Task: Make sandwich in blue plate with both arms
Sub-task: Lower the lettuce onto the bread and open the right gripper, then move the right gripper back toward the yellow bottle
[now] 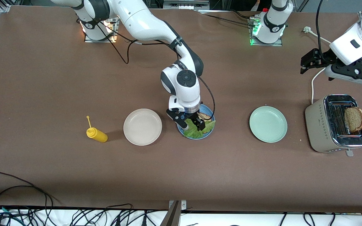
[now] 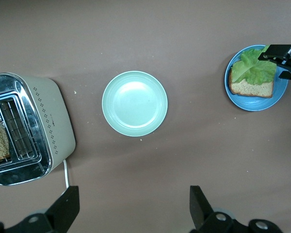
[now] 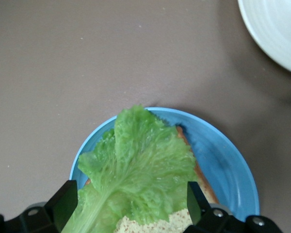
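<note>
Lying in the round matte sky-blue plate near mid-table are a brown wholemeal bread slice and a ruffled green lettuce leaf draped over it, the leaf's tip reaching the plate's rim. The right arm's black two-finger gripper hangs low over that leaf with its jaws released, nothing between them. In the front view the right arm's wrist covers much of the plate, so only a sliver of bread shows there; the right wrist view cuts the plate and leaf off at the frame edge.

Taking the blue plate as dial centre in the front view, a round beige plate lies at 9 o'clock, just beside it, and a yellow squeeze bottle stands upright farther out the same way. At 3 o'clock, apart by a strip of bare brown table, sits a round mint-green plate. Farther along stands a beige and chrome toaster with a second brown bread slice upright in one slot. The left arm's black gripper waits in the air at about 12 o'clock from the toaster, jaws spread wide and holding nothing. Wide bare tabletop lies from 4 to 8 o'clock, down to the table edge, where tangled cables run.
</note>
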Action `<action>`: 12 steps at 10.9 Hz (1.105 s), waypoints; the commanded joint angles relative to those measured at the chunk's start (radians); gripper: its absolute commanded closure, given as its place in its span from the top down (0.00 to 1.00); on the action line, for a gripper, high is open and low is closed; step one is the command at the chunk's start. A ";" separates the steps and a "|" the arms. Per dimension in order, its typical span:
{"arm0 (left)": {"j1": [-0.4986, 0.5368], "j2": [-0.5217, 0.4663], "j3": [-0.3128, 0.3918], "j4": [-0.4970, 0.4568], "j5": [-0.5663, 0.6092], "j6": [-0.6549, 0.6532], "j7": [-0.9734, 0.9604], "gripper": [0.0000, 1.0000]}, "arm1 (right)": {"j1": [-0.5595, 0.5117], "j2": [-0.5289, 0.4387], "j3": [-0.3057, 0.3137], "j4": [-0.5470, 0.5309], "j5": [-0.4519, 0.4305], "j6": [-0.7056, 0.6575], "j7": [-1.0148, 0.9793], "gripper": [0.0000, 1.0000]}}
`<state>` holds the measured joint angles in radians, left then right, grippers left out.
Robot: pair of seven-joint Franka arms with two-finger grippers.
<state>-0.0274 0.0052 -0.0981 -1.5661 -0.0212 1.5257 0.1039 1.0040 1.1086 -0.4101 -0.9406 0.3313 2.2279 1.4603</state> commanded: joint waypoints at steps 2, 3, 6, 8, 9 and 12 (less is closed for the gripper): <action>0.004 0.010 -0.002 0.029 0.006 -0.016 0.004 1.00 | -0.071 -0.171 0.034 -0.154 -0.003 -0.014 -0.280 1.00; 0.004 0.010 -0.002 0.028 0.006 -0.016 0.004 1.00 | -0.105 -0.235 0.062 -0.225 -0.005 -0.016 -0.366 1.00; 0.004 0.010 -0.002 0.028 0.006 -0.016 0.004 1.00 | -0.177 -0.337 0.077 -0.296 -0.005 -0.103 -0.550 1.00; 0.004 0.010 -0.002 0.028 0.006 -0.016 0.004 1.00 | -0.211 -0.374 0.077 -0.299 -0.015 -0.177 -0.636 1.00; 0.004 0.010 -0.002 0.028 0.006 -0.016 0.004 1.00 | -0.229 -0.383 0.077 -0.299 -0.017 -0.204 -0.712 1.00; 0.015 0.010 -0.002 0.028 0.004 -0.016 0.004 1.00 | -0.287 -0.432 0.082 -0.342 -0.024 -0.272 -0.933 1.00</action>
<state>-0.0240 0.0052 -0.0963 -1.5661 -0.0212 1.5257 0.1039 0.7649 0.7535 -0.3575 -1.1978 0.3308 1.9927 0.6859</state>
